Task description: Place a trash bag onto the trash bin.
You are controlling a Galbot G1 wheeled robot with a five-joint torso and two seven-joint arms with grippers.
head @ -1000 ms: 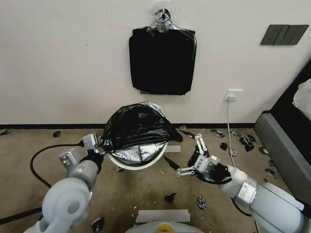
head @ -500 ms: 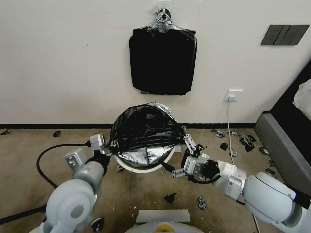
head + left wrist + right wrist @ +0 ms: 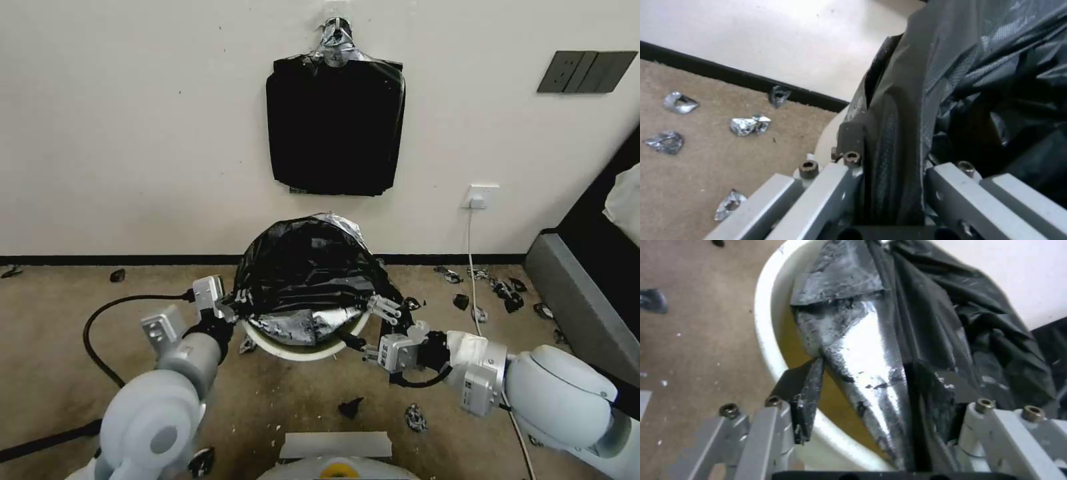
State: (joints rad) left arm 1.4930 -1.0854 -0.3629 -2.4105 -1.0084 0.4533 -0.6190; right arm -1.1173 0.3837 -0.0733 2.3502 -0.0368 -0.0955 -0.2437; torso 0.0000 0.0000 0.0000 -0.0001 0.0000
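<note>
- The wall (image 3: 133, 133) rises behind the scene, and a flat stack of black bags (image 3: 335, 127) hangs on it, taped at the top, above the bin.
- The carpeted floor (image 3: 53, 347) carries the task's things, with small black plastic scraps (image 3: 507, 293) scattered mostly toward the robot's right and a few more on the left (image 3: 744, 125).
- The trash bag (image 3: 307, 267) is draped over the far side and top of the bin as a crinkled black dome, its silvery lower flap hanging into the bin's mouth; the near part of the rim is bare.
- The trash bin (image 3: 297, 350) stands on the floor between the 2 arms, close to the wall, its cream-white rim showing along the front (image 3: 766, 326).
- The left hand (image 3: 233, 308) sits at the bin's left edge, its fingers pressed together on a fold of the trash bag; the wrist view shows the black film (image 3: 893, 160) running straight down between the 2 finger plates.
- The right hand (image 3: 377, 328) reaches the bin's right front edge with its fingers spread; 1 dark fingertip (image 3: 802, 390) lies over the bin's rim on the open side, the other against the bag's black folds, with the silvery flap (image 3: 862, 350) between them, not yet pinched.
</note>
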